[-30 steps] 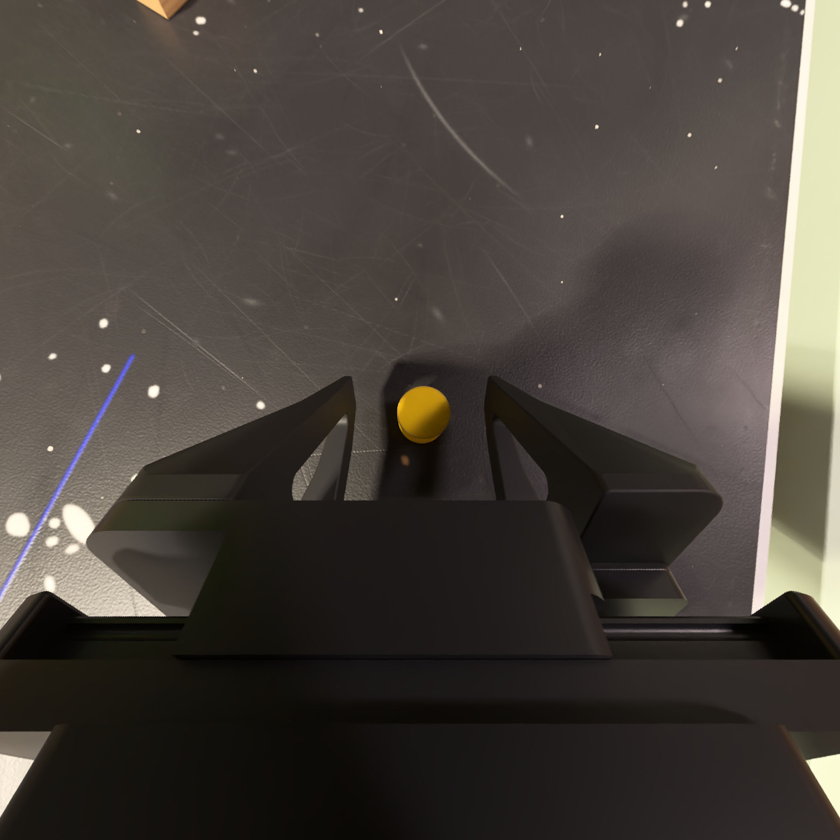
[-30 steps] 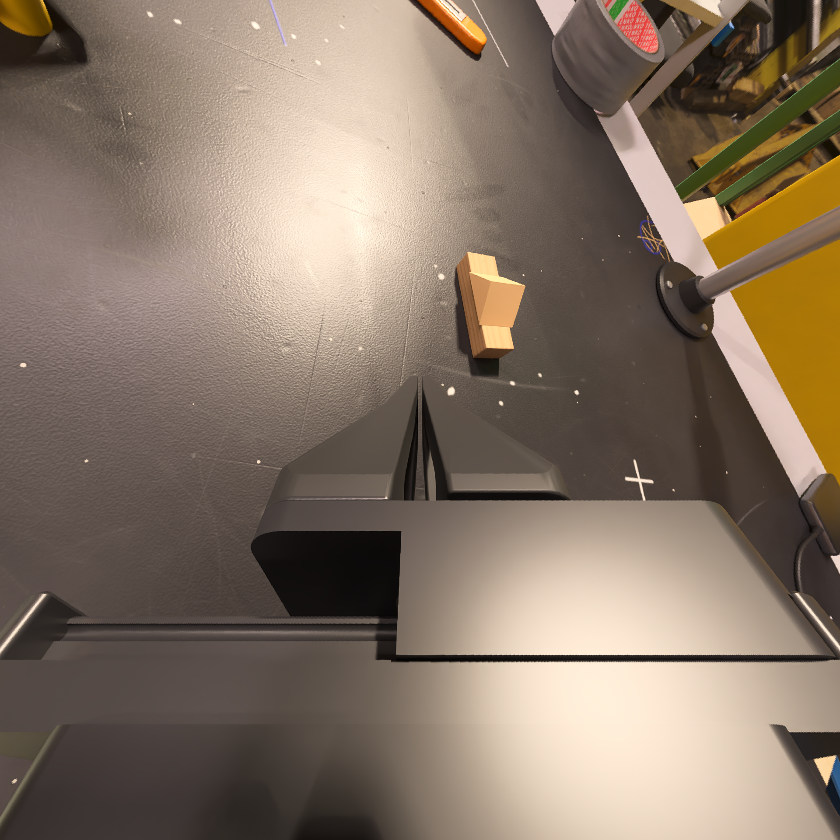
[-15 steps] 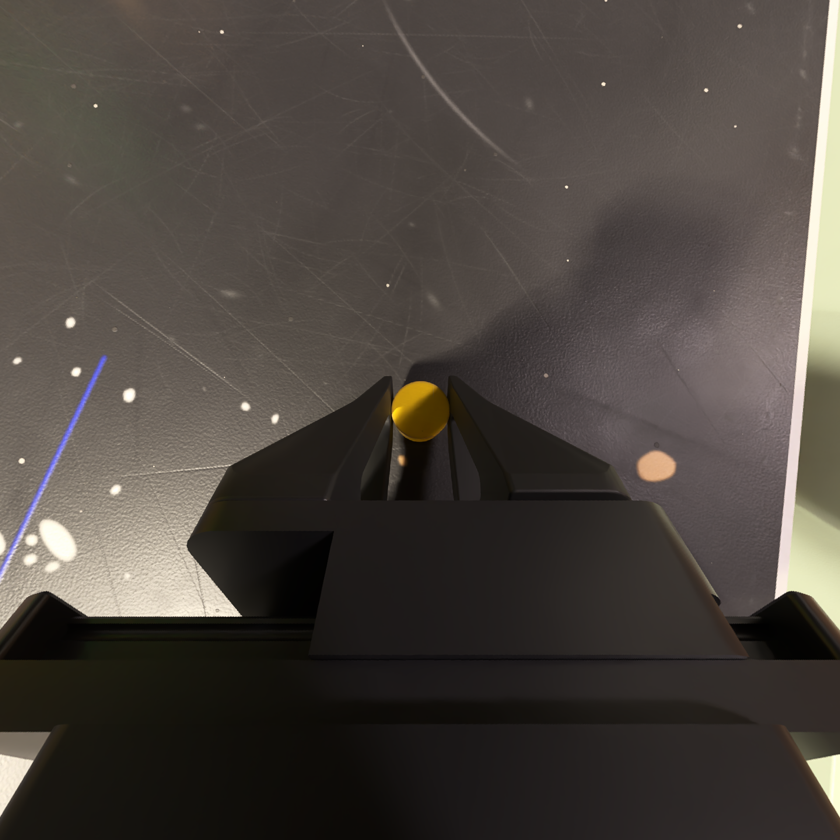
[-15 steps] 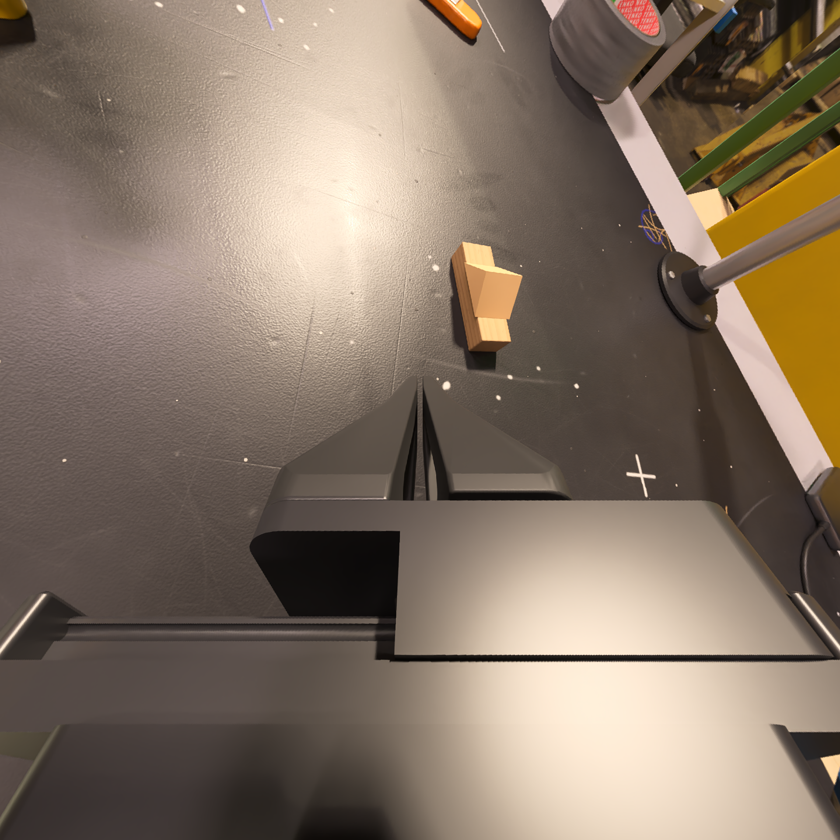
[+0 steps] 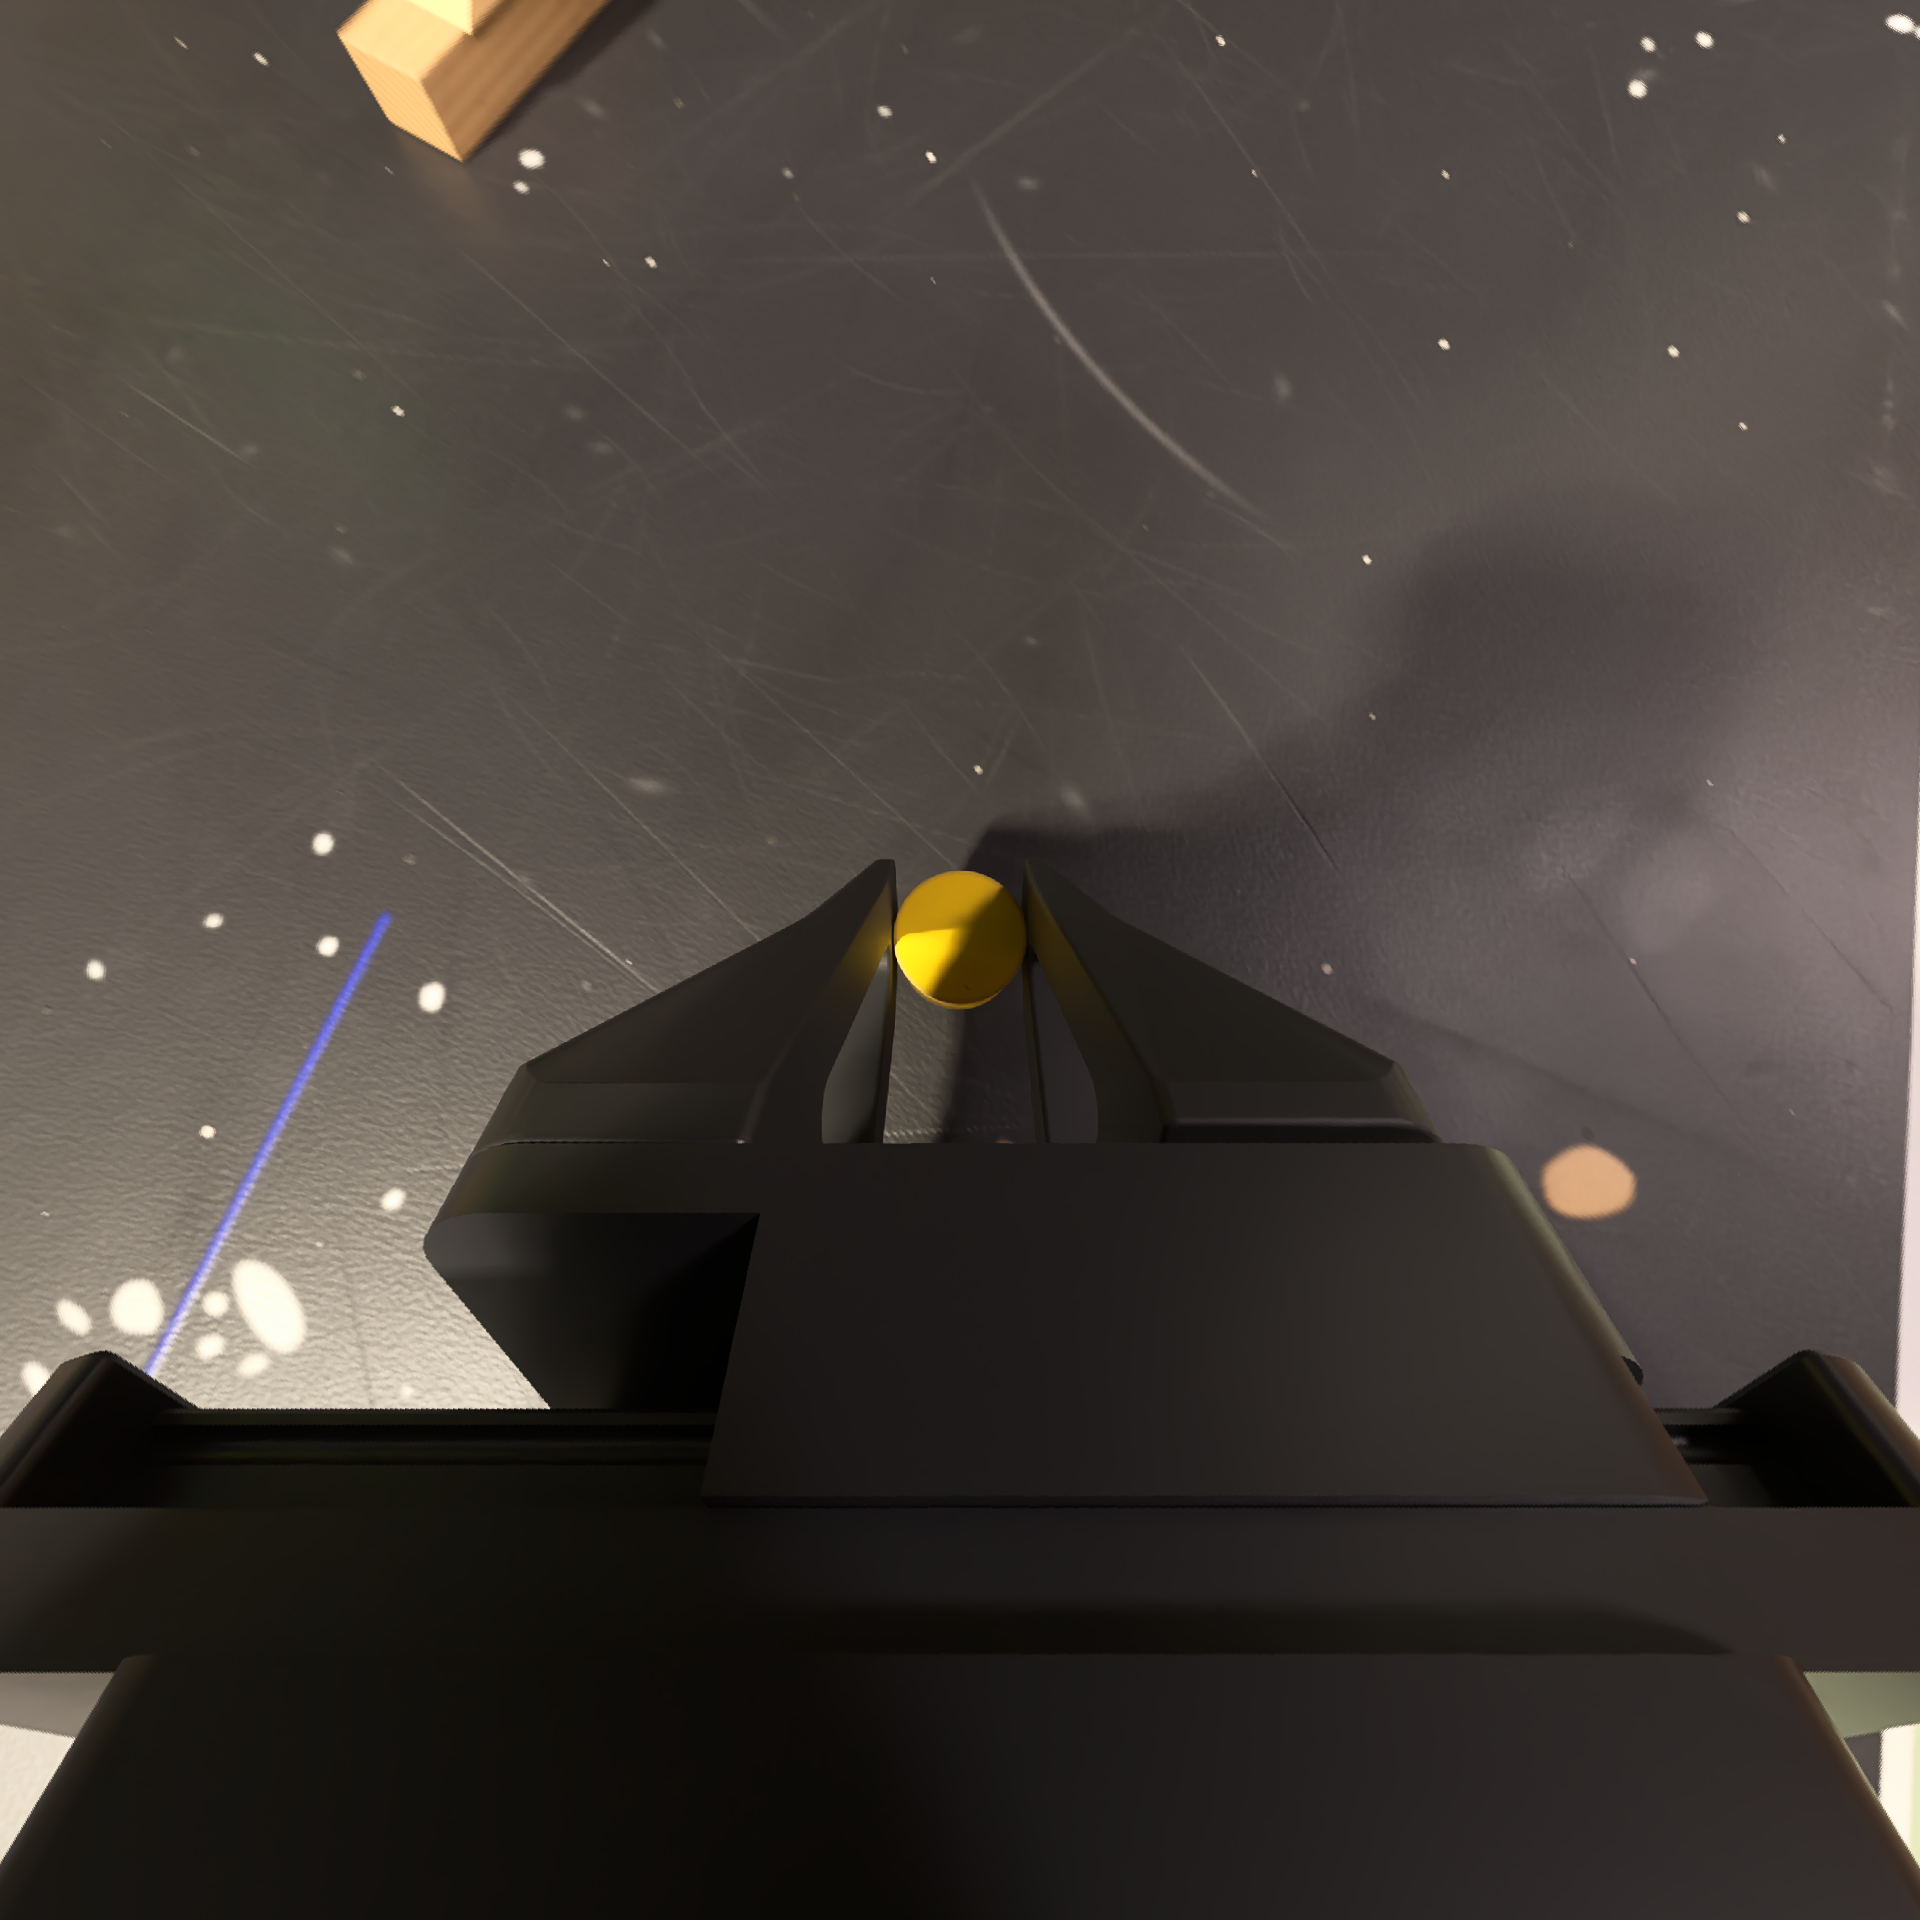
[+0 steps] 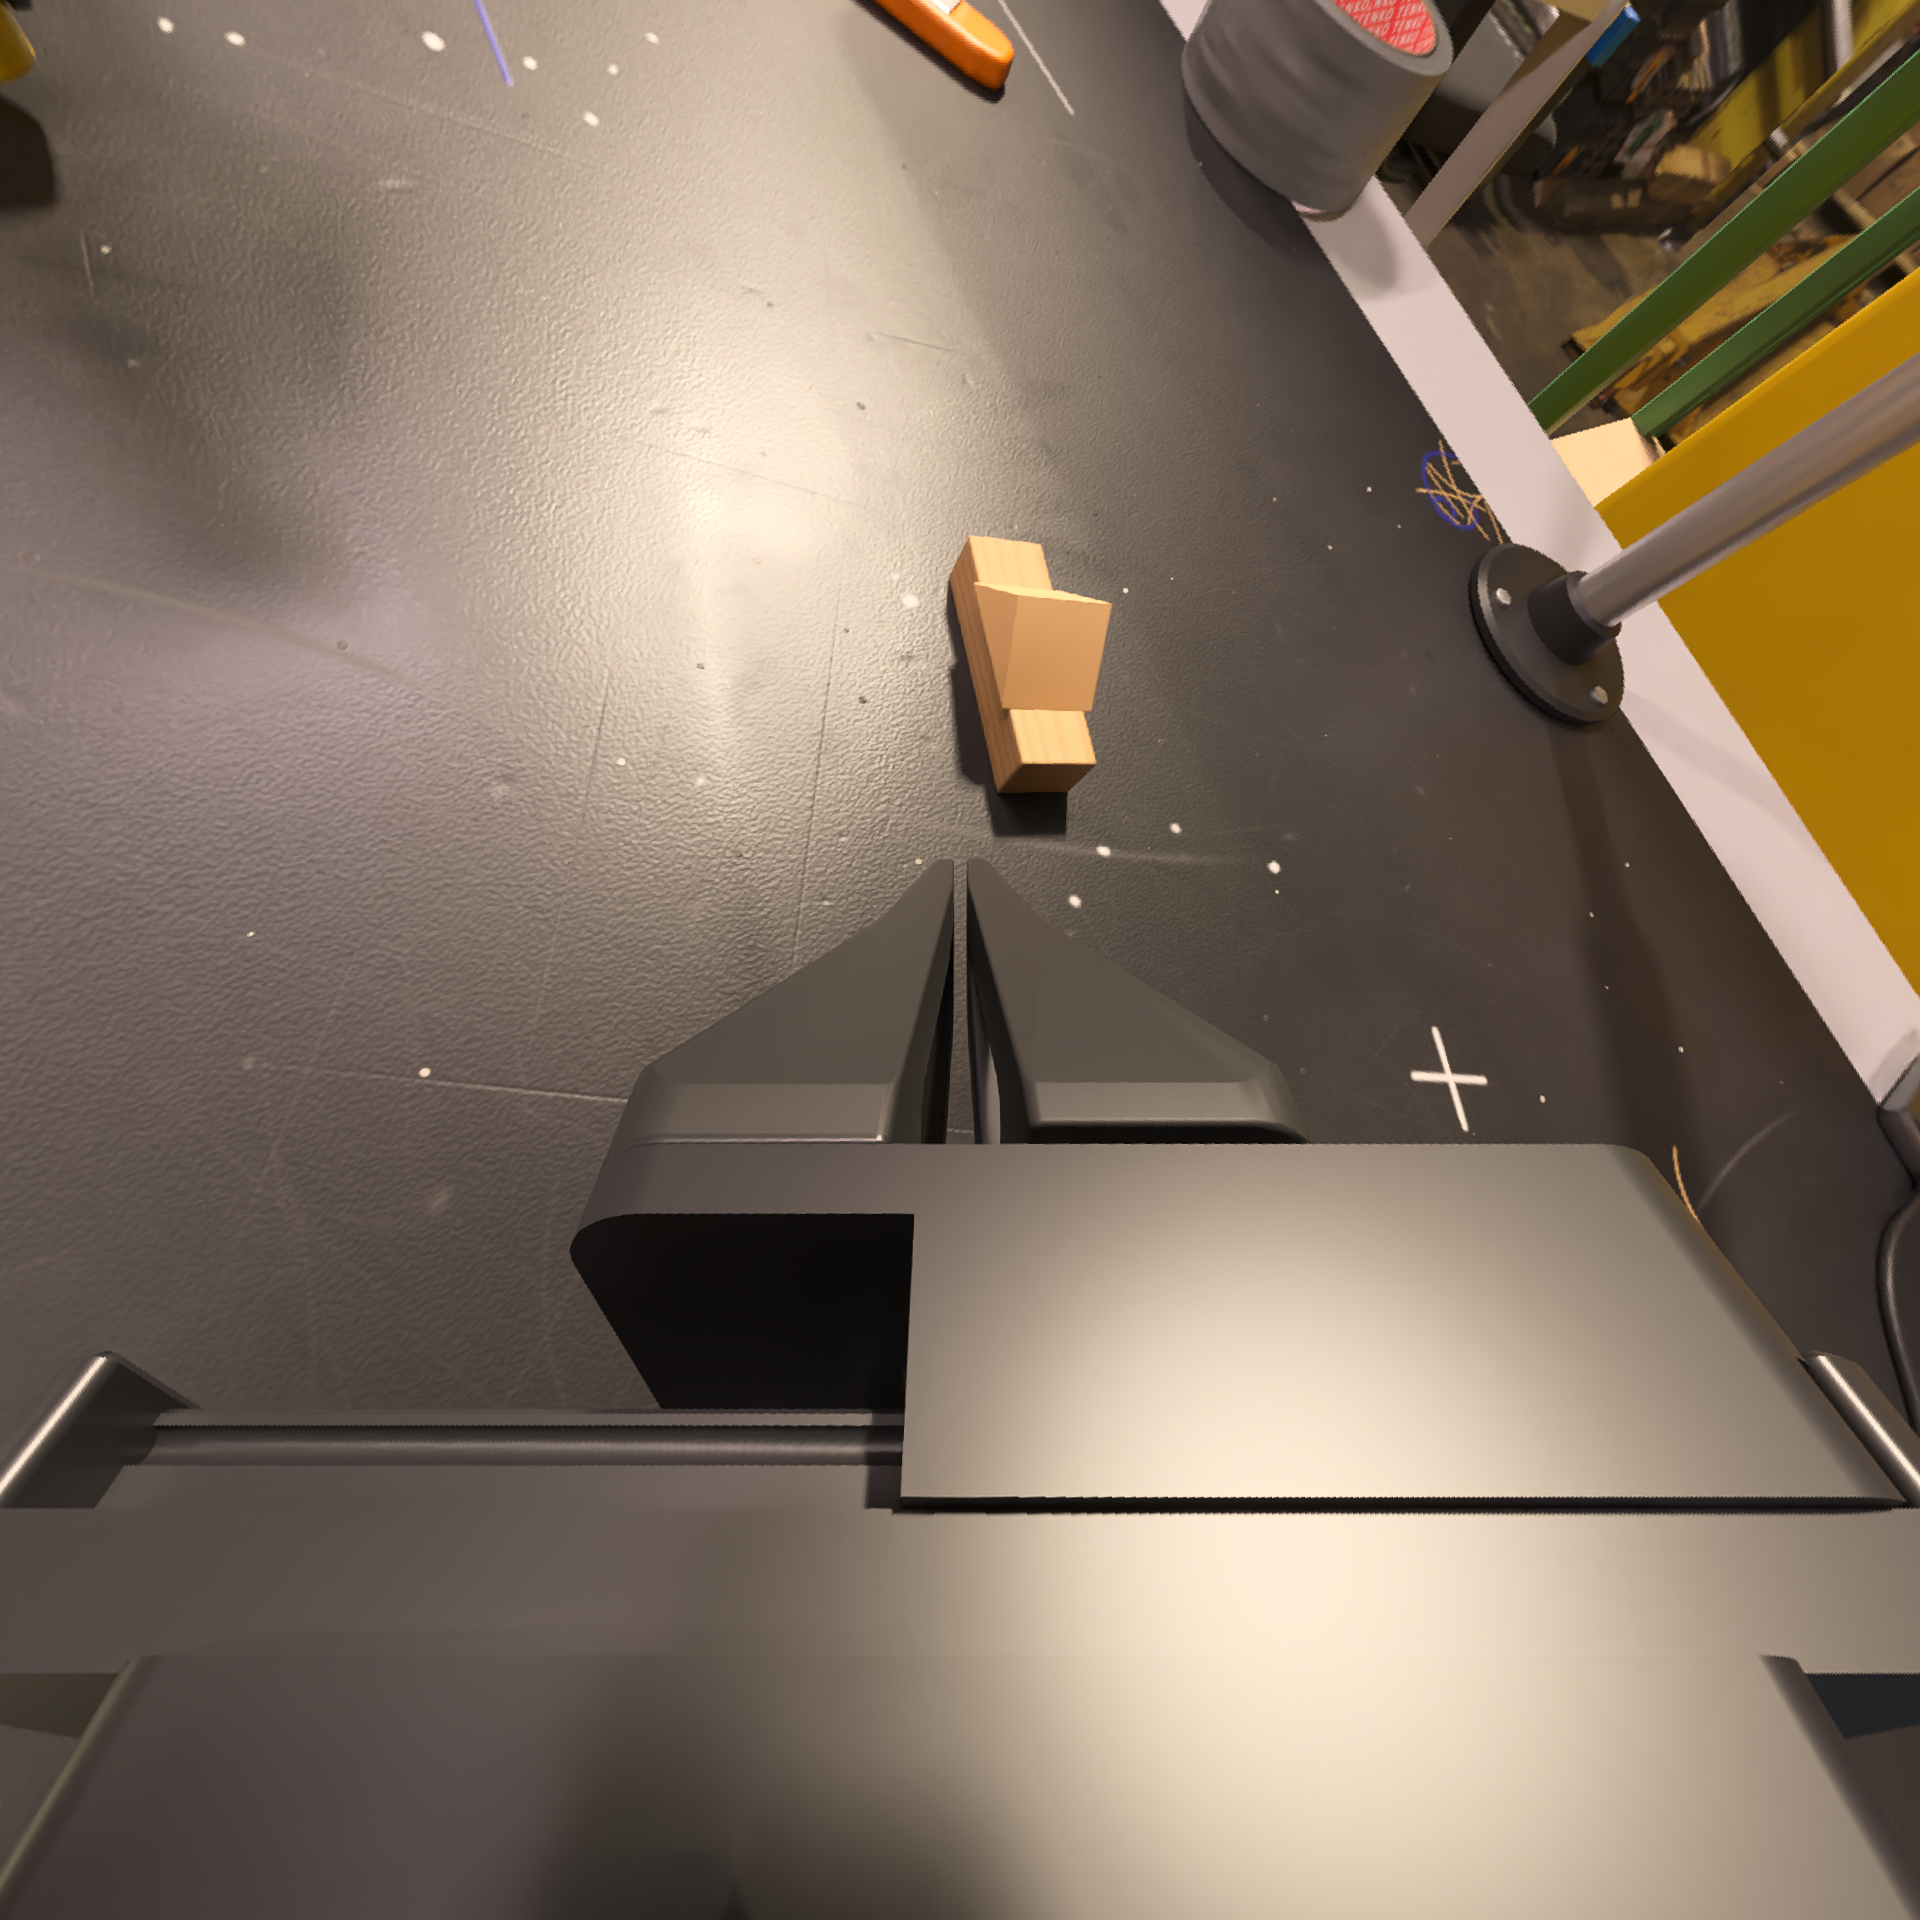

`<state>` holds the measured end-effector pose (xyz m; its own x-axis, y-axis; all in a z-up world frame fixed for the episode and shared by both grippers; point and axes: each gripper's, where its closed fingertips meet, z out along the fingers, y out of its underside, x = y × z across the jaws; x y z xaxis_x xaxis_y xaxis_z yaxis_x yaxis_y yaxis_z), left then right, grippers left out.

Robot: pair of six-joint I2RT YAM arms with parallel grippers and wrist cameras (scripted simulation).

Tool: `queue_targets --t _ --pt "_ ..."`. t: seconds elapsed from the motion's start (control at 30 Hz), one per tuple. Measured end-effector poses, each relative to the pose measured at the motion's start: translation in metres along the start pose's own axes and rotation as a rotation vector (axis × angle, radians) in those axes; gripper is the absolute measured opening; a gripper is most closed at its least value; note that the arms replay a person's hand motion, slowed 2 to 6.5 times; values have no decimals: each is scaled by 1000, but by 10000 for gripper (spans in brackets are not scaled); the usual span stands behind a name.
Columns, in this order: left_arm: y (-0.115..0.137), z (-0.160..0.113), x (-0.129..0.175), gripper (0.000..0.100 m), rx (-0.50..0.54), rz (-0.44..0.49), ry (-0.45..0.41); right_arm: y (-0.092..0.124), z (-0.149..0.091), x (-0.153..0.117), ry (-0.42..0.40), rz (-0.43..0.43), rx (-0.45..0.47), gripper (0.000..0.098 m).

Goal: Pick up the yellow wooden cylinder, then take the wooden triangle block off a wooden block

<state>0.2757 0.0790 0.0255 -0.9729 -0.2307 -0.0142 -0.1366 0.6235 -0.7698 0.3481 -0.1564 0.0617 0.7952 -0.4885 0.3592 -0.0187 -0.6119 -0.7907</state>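
Observation:
In the left wrist view my left gripper (image 5: 960, 894) is shut on the yellow wooden cylinder (image 5: 958, 938), seen end-on between the two fingertips and held above the dark table. A corner of the wooden block (image 5: 457, 73) shows at the top left. In the right wrist view the wooden triangle block (image 6: 1049, 649) rests on the long wooden block (image 6: 1049, 748), a short way ahead and slightly right of my right gripper (image 6: 960, 873). The right gripper is shut and empty above the table.
A grey tape roll (image 6: 1309, 94) and an orange tool (image 6: 951, 36) lie at the far edge. A metal post with a round base (image 6: 1548, 623) stands by the table's white right edge (image 6: 1538, 457). A blue line (image 5: 270, 1153) marks the table.
My left gripper closed on the yellow cylinder and has lifted it; the table looks farther and the wooden block has come into view. The right gripper has drifted closer to the stacked blocks.

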Motion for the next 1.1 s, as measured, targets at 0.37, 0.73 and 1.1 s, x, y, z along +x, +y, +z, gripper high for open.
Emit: queue_targets --t 0.37,0.73,1.1 --pt "-24 12 -37 201 58 -10 -216 -6 11 10 -68 89 105 184" --pt "-41 36 -57 201 30 -16 -393 -18 35 19 -148 121 195 382" --pt "-79 51 -49 201 170 -25 -402 -25 75 22 -222 -11 134 513"
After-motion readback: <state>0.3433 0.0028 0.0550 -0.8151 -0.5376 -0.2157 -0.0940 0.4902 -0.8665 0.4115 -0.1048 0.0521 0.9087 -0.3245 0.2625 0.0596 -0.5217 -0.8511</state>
